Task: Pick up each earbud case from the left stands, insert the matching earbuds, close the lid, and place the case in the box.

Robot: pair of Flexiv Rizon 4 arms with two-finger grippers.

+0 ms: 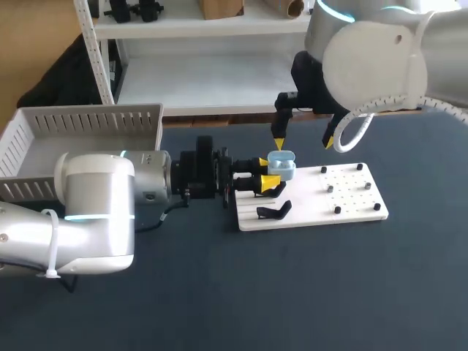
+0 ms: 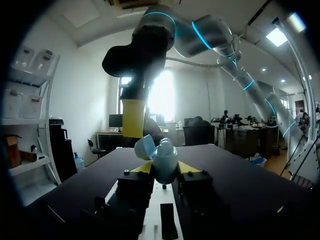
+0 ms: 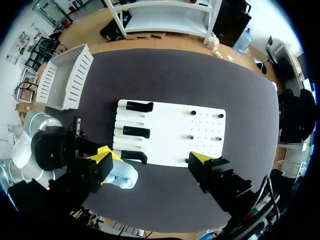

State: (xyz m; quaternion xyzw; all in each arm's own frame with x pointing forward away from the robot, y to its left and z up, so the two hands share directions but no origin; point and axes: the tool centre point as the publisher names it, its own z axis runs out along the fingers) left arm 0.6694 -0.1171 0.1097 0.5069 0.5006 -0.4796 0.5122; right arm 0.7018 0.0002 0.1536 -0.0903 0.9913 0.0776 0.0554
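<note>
A light-blue earbud case (image 1: pixel 281 163) is held over the left part of the white board (image 1: pixel 314 208), with my left gripper (image 1: pixel 268 173) shut on it from two sides. In the left wrist view the case (image 2: pixel 163 161) sits between the yellow tips with its lid (image 2: pixel 144 146) tipped open. My right gripper (image 1: pixel 303 142) hangs open just above the case, one yellow finger (image 2: pixel 132 118) close behind the lid. In the right wrist view the case (image 3: pixel 123 176) lies beside one finger of the right gripper (image 3: pixel 152 160), not between the two.
Black stands (image 3: pixel 136 132) line the board's left side, and one (image 1: pixel 274 212) lies near its front edge. Small dark pegs (image 1: pixel 337 210) dot its right half. A white slatted box (image 1: pixel 80 135) stands at the table's back left.
</note>
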